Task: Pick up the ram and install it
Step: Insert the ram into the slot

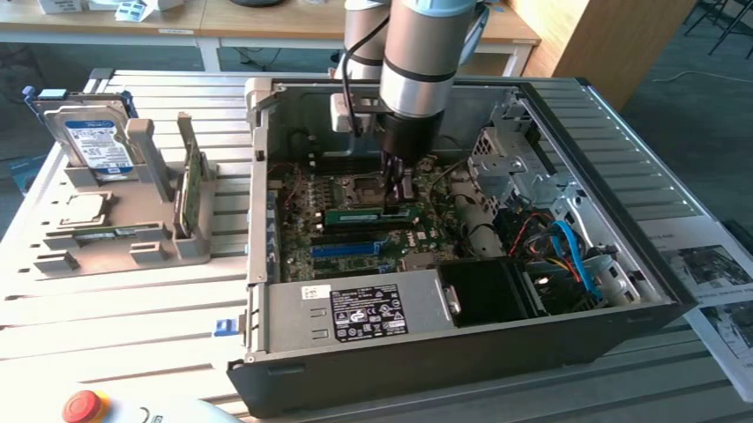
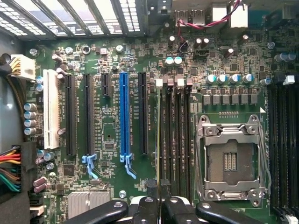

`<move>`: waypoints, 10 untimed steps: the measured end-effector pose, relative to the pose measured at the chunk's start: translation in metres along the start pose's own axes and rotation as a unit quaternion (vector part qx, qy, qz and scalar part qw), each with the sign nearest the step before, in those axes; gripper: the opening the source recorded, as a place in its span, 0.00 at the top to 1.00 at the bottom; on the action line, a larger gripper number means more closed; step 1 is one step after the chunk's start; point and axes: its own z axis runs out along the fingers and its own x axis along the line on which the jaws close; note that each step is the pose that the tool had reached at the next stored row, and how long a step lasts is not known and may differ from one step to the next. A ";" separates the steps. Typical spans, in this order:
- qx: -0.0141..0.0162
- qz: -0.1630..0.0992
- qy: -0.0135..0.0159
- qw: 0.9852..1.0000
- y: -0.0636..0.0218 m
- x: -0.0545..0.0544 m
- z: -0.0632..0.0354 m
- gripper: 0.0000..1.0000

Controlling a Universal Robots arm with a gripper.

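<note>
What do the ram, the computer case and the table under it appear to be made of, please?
Ram: a thin green matte circuit board, likely fibreglass laminate.
Computer case: dark painted sheet metal, judging by its thin folded walls.
Table: pale metal slats, probably aluminium, given the straight grooves and dull sheen.

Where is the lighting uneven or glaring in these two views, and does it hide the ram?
Exterior view: daylight washes out the slatted table and shines off the arm, while the inside of the case lies in shade; the ram shows plainly. Wrist view: glare through the grille; the motherboard is evenly lit.
</note>
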 end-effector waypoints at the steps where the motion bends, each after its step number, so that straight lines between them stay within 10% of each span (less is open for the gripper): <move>1: 0.000 0.000 0.000 1.000 0.0003 0.000 0.0001 0.88; 10: 0.004 -0.010 0.000 1.000 0.0005 0.000 0.0003 0.88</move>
